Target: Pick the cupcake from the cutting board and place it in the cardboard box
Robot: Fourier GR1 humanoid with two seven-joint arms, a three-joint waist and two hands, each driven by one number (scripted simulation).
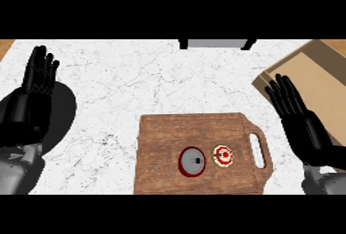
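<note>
Head view: cupcake on cutting board, just left of the right hand, which is flat-fingered, empty, overlapping the cardboard box. Left hand likewise spread, empty.

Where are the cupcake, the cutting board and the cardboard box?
cupcake [223, 155]: head view, on its red and white top.
cutting board [169, 137]: head view, on bare wood.
cardboard box [317, 73]: head view, on its flap.

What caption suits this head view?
Both hands, left and right, open; cupcake on cutting board.
</note>
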